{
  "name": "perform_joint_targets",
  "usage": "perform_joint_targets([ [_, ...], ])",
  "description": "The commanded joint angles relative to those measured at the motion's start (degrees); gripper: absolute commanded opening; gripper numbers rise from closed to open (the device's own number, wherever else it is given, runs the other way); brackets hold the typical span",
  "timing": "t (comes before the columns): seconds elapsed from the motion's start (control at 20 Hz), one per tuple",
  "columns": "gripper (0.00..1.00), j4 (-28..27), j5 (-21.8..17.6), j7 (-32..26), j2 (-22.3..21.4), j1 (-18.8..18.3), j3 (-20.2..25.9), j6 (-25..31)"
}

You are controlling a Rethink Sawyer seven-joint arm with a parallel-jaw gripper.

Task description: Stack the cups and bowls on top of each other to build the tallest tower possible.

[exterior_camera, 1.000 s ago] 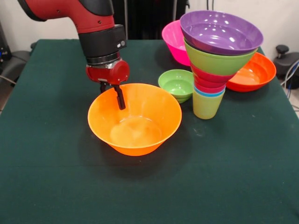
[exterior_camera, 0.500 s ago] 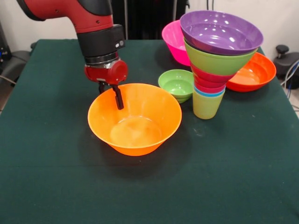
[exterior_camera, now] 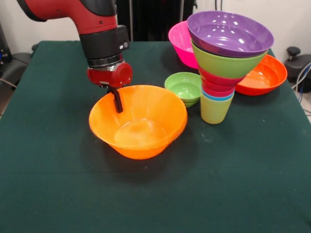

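My gripper [exterior_camera: 115, 98] is shut on the far left rim of the big orange bowl [exterior_camera: 141, 131], one dark finger [exterior_camera: 117, 103] showing inside the wall and the other hidden behind it. The bowl is tipped, its held side raised off the cloth. To its right stands the tower: a yellow-green cup [exterior_camera: 215, 110] at the bottom, a thin blue cup edge and red pieces above it, then a lime green bowl [exterior_camera: 226, 65] and a purple bowl [exterior_camera: 229, 33] on top. It leans slightly and widens upward.
A small green bowl [exterior_camera: 184, 88] sits between the orange bowl and the tower. A pink bowl [exterior_camera: 181, 41] and a red-orange bowl [exterior_camera: 265, 75] lie behind the tower at the back right. Dark green cloth covers the table [exterior_camera: 233, 189].
The gripper has closed on the orange bowl's rim; the bowl has tilted and slid slightly left. The tower and other bowls have not moved.
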Motion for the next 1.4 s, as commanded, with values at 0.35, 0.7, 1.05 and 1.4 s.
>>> perform_joint_targets([
  [0.35, 0.00, -0.7, -4.1, -2.3, -1.4, -1.2, 0.5, 2.0],
  [0.7, 0.00, 3.6, -2.5, -5.4, -7.0, -6.7, 5.5, 7.7],
  [1.05, 0.00, 5.9, -0.2, -6.9, -10.7, -11.9, 11.7, 12.7],
  [1.4, 0.00, 11.5, 2.3, -5.7, -17.1, -17.0, 19.5, 15.1],
])
